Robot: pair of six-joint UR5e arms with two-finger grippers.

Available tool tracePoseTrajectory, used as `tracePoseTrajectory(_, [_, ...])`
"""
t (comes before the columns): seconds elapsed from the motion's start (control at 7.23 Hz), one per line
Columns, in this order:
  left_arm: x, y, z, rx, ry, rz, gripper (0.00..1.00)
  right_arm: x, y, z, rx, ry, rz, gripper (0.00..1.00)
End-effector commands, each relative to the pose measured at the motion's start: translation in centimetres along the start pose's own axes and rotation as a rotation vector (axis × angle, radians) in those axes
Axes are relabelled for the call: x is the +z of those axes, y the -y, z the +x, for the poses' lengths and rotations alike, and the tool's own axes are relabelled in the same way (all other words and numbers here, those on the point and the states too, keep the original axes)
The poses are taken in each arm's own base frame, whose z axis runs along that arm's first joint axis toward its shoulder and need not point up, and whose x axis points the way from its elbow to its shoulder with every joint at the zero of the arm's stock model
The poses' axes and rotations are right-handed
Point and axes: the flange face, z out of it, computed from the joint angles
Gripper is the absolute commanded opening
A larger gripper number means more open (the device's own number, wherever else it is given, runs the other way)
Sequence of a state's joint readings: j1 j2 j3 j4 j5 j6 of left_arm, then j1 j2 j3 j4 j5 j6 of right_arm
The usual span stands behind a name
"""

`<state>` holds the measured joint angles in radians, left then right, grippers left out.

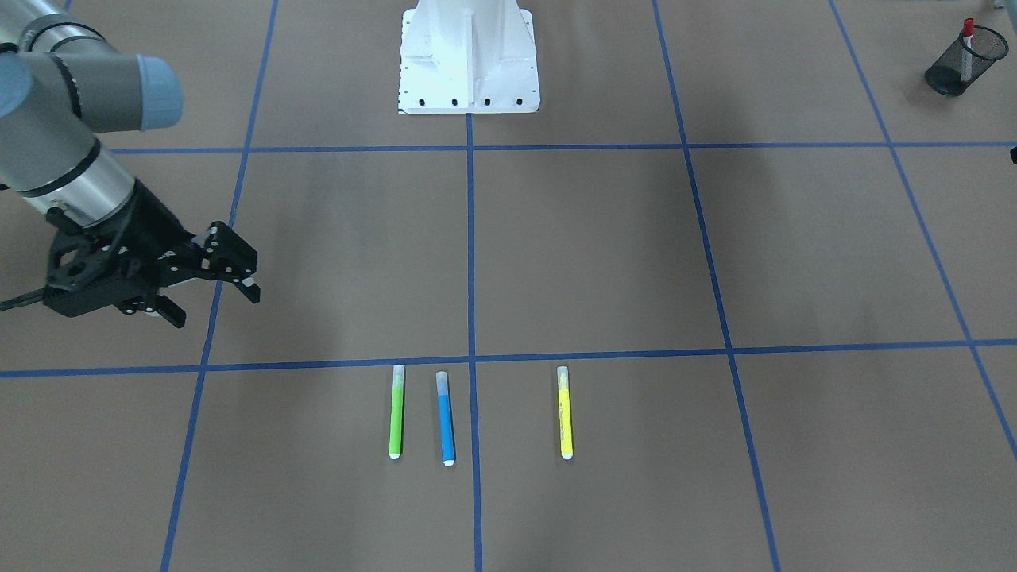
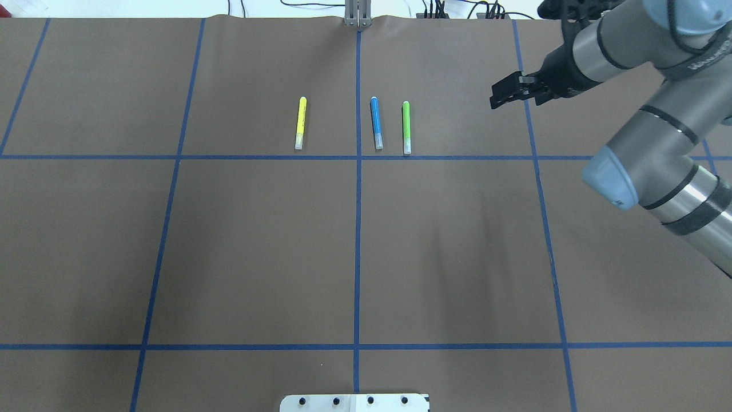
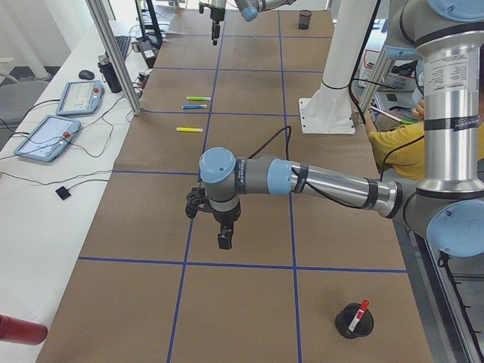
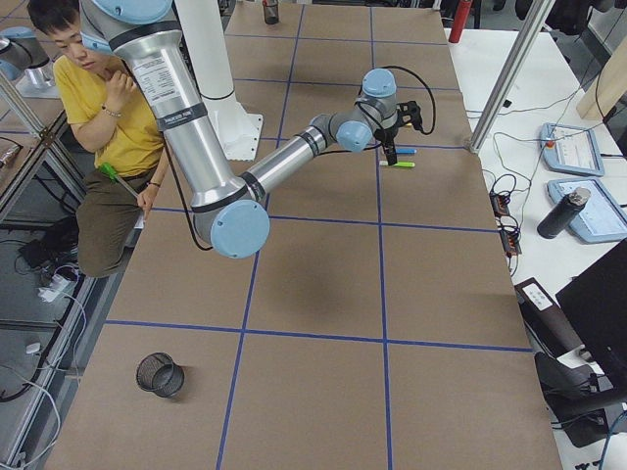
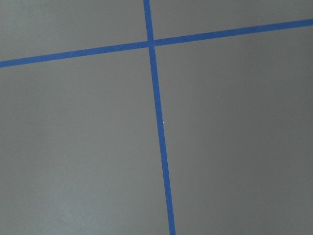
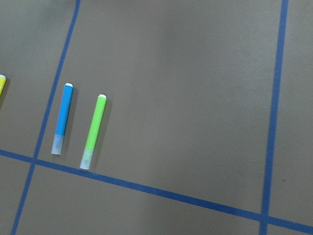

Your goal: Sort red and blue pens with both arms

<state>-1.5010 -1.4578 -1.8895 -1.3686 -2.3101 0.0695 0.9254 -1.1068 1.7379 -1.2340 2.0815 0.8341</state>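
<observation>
The blue pen point(image 1: 446, 417) point(image 2: 376, 122) point(image 6: 62, 118) lies flat on the brown table between a green and a yellow marker. The red pen point(image 1: 968, 38) point(image 3: 358, 314) stands upright in a black mesh cup point(image 1: 950, 78) at the robot's left end of the table. My right gripper point(image 1: 214, 306) point(image 2: 498, 97) hovers open and empty above the table, off to the side of the pen row and past the green marker. My left gripper point(image 3: 224, 237) points down over bare table, short of the cup. The left gripper is open.
A green marker point(image 1: 396, 411) point(image 6: 94, 129) and a yellow marker point(image 1: 565, 411) flank the blue pen. A second black mesh cup point(image 4: 160, 374), with nothing in it, stands at the table's right end. The white pedestal point(image 1: 469, 56) is at the robot side. A seated person point(image 4: 108, 108) is beside the pedestal.
</observation>
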Motion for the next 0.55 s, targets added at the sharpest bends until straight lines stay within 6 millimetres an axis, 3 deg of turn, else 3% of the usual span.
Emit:
tracePoseTrajectory(0.0, [0.0,0.0,0.0,0.003,0.000,0.003,1.00,2.2,-0.5,-5.3,-0.036,-0.018,0.031,0.99])
tracePoseTrajectory(0.14, [0.0,0.0,0.0,0.003,0.000,0.001,1.00,3.6,-0.1,-6.0,-0.034,-0.030,0.009,1.00])
tracePoseTrajectory(0.41, [0.1,0.0,0.0,0.007,0.000,-0.001,1.00,8.3,3.3,-10.1,-0.024,-0.069,-0.042,1.00])
